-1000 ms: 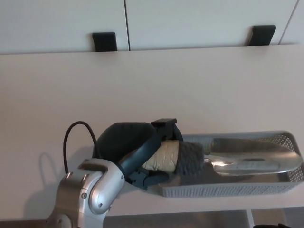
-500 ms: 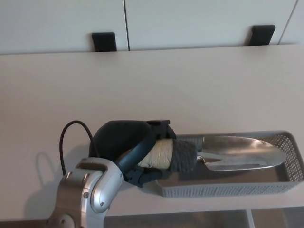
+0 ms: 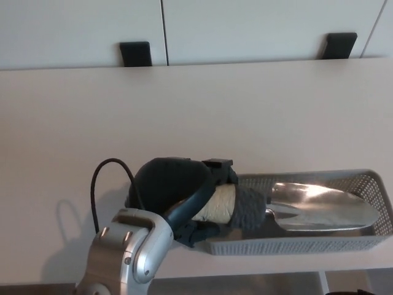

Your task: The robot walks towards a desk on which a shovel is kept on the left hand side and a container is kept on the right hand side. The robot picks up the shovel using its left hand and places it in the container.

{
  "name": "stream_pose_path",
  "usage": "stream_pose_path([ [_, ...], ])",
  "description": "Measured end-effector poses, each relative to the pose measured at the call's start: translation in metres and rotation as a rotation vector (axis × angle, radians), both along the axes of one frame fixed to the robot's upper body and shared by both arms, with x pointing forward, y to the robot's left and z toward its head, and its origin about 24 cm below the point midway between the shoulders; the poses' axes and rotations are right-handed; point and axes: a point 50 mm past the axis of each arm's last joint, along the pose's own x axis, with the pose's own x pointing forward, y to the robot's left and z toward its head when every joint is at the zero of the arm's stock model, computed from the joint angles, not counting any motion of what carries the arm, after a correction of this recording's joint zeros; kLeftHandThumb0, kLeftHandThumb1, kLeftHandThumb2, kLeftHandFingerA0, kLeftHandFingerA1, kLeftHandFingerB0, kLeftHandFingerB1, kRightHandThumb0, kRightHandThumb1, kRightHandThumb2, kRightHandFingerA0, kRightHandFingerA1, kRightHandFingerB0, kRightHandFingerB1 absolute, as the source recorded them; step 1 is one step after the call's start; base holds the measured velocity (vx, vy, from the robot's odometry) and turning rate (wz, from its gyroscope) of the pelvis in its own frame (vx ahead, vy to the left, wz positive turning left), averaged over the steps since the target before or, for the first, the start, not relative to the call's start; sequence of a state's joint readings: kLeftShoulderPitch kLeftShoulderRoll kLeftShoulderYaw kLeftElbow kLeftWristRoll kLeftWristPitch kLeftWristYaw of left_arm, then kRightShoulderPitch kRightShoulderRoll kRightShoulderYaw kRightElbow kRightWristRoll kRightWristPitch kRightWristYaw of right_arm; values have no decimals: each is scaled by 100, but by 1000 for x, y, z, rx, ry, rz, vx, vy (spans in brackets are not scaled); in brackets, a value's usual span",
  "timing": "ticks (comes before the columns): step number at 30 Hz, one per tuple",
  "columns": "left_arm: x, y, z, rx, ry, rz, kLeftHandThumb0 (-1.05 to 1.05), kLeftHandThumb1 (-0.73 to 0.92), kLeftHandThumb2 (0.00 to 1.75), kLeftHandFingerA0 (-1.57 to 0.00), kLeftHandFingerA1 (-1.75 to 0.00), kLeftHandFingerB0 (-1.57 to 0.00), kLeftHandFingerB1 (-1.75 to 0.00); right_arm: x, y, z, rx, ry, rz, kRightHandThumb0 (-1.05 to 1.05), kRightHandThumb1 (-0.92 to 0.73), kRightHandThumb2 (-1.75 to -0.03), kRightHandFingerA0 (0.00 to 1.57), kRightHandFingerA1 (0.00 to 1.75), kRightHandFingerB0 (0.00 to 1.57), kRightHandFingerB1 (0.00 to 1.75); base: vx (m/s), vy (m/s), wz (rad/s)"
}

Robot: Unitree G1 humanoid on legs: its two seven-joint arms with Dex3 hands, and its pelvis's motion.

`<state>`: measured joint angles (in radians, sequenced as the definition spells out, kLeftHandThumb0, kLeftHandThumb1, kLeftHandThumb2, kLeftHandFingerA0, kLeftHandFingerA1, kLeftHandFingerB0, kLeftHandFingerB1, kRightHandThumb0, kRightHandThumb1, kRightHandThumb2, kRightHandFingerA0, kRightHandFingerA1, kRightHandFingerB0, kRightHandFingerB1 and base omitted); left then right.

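Nearest the camera, the silver left forearm [image 3: 132, 252] rises from the bottom edge, with a black cable [image 3: 104, 184] looping off its wrist. Its black left hand [image 3: 184, 196] is closed around the handle [image 3: 233, 206] of the shovel [image 3: 307, 208], the fingers wrapped over the pale and dark grip. The shovel lies lengthwise in the grey mesh container [image 3: 295, 246], its shiny blade [image 3: 322, 208] pointing right and resting inside the basket, while the handle end sits over the container's left rim. The container stands at the near edge of the pale worktop [image 3: 196, 110]. Farther back, two black brackets [image 3: 135, 53] stand at the worktop's far edge against a light wall [image 3: 245, 24]. The right hand does not show.
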<state>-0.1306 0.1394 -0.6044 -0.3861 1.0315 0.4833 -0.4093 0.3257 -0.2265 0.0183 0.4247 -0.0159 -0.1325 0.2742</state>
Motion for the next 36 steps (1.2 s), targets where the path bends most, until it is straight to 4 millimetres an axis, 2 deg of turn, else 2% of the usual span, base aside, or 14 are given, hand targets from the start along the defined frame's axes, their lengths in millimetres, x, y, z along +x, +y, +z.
stream_pose_path([
  [1, 0, -1, 0, 3, 3, -4, -87, 54, 88, 0, 0, 0, -6, 0, 0, 0, -2, 1, 3, 4, -59, -56, 71, 61, 49, 50, 0, 0, 0],
  [2, 0, -2, 0, 6, 2, -5, -94, 57, 94, 0, 0, 0, -2, 0, 0, 0, -5, 3, 6, 2, -58, -56, 71, 61, 49, 50, 0, 0, 0],
  [5, -1, -10, 3, -13, -1, -27, -98, 59, 98, 0, 0, 0, 0, 3, 0, 2, -11, -6, 16, -4, -56, -56, 72, 61, 49, 50, 0, 0, 0],
  [9, -2, -17, 6, -22, -9, -47, -100, 61, 100, 0, 0, 0, 0, 4, -2, 3, -18, -8, 22, 2, -58, -56, 72, 61, 49, 50, 0, 0, 0],
  [19, -1, -19, 13, -29, -30, -47, -101, 62, 99, 0, 0, 0, 0, 14, -2, 8, -25, -35, 40, -3, -58, -56, 72, 60, 49, 49, 0, 0, 0],
  [26, -6, -12, 63, -116, -207, -79, -98, 61, 99, 0, 0, 0, -2, 13, -3, 8, -22, -22, 43, -1, -57, -56, 72, 62, 48, 50, 0, 0, 0],
  [27, -8, -9, 78, -145, -260, -91, -98, 61, 98, 0, 0, 0, -3, 12, -3, 7, -21, -16, 43, -3, -57, -56, 72, 61, 48, 49, 0, 0, 0],
  [31, -15, 0, 112, -204, -378, -110, -96, 59, 95, 0, 0, 0, -2, 10, -4, 5, -21, -2, 41, -1, -57, -56, 72, 60, 50, 50, 0, 0, 0],
  [33, -22, 10, 131, -234, -446, -116, -97, 59, 97, 0, 0, 0, -2, 5, -5, 2, -22, 17, 37, 4, -59, -57, 70, 60, 48, 49, 0, 0, 0],
  [36, -26, 24, 148, -258, -504, -102, -93, 56, 93, 0, 0, 0, -2, 1, -5, 0, -22, 33, 32, 2, -56, -55, 71, 61, 50, 50, 0, 0, 0],
])
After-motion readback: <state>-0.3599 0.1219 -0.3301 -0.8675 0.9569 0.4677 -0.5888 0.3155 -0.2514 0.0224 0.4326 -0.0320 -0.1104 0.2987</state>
